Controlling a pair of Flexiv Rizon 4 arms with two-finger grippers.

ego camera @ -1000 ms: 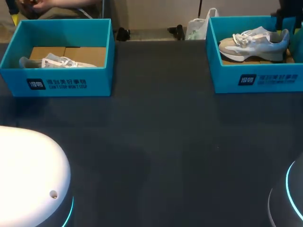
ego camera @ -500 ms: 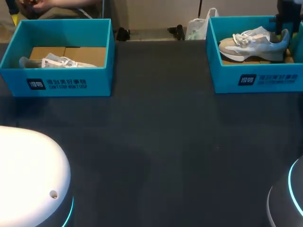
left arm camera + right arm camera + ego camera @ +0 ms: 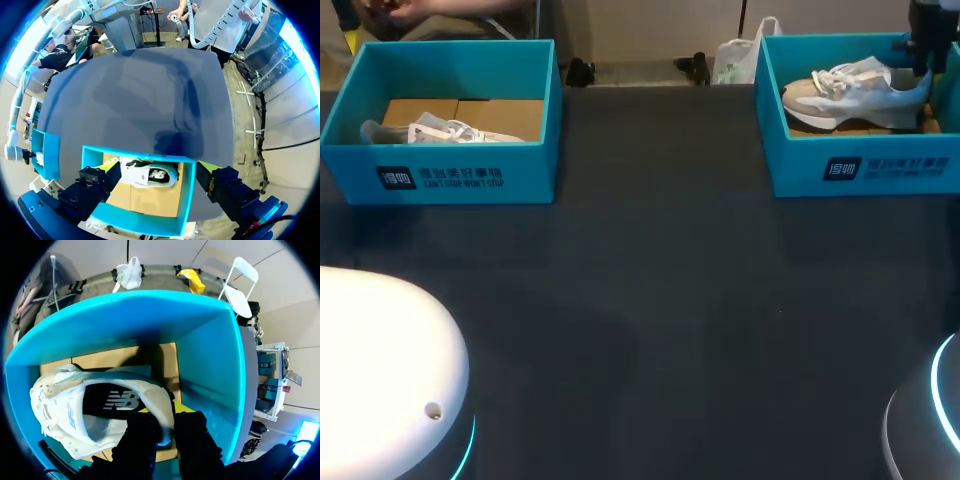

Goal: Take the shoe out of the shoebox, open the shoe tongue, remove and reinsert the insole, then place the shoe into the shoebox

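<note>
While the shoe [image 3: 65,410] lies boxed, right fingers [image 3: 192,434] pinch its heel.

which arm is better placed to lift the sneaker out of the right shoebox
Right. The right gripper is inside that shoebox, pinching the heel of the white sneaker; the left gripper hangs open high above the other shoebox.

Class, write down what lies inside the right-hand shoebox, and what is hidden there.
In the shoebox a pale shoe lies on brown cardboard, the right pincer clamped on its heel. The cardboard under the shoe is covered.
</note>
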